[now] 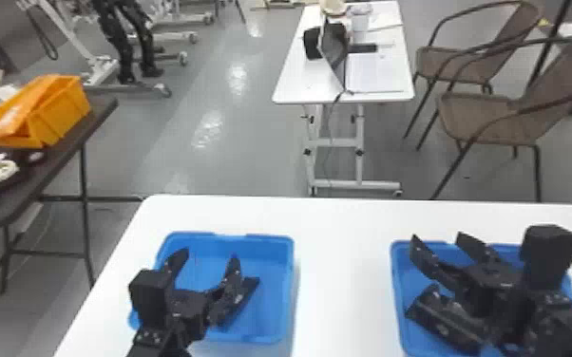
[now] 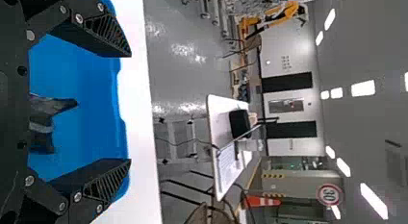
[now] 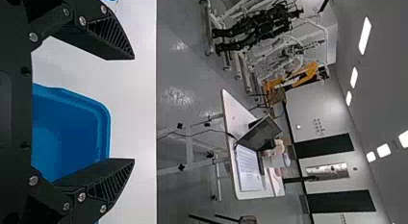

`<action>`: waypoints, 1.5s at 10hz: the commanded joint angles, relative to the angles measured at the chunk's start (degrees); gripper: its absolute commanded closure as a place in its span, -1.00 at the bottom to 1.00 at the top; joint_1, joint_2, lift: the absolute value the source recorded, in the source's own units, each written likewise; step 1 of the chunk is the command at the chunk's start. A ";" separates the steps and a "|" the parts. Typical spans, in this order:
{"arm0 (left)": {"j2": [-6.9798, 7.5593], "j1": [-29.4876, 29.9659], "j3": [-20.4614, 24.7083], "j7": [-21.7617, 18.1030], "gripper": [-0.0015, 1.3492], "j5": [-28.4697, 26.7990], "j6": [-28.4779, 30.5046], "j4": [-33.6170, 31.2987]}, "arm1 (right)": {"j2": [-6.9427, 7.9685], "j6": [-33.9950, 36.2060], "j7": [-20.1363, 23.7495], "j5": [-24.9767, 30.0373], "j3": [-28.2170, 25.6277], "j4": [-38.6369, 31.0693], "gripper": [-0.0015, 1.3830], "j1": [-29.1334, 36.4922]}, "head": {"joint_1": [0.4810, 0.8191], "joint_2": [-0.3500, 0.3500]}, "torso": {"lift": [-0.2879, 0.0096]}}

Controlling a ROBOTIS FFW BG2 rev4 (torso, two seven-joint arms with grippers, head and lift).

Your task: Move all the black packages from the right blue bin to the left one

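In the head view my left gripper stands open over the left blue bin. A black package lies in that bin, partly hidden behind the gripper. The left wrist view has my left gripper with its fingers apart, the package lying on the bin floor. My right gripper is open above the right blue bin, where another black package lies partly under the arm. In the right wrist view the right gripper has nothing between its fingertips; the right bin is below.
Both bins stand on a white table, with a strip of tabletop between them. Beyond its far edge are a second white table with a laptop, brown chairs and, at left, a dark table holding an orange crate.
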 commanded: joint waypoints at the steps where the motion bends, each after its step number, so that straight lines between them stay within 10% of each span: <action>1: -0.21 -0.64 -0.37 0.08 -0.67 4.06 -5.73 -0.35 | 0.00 0.00 -0.56 0.66 0.00 -0.74 -0.60 0.61 | 0.27 0.50 | 0.66; 8: -0.21 -0.46 -2.13 0.52 -0.67 7.75 -11.18 -1.32 | 0.00 16.79 -8.82 -1.19 -6.41 -12.52 -0.60 10.45 | 0.27 0.28 | 0.66; 15: -0.21 -0.29 -2.21 0.52 -0.66 7.84 -10.39 -1.32 | 1.14 16.96 -11.90 -15.95 -13.09 -0.92 -0.60 6.50 | 0.27 0.10 | 0.66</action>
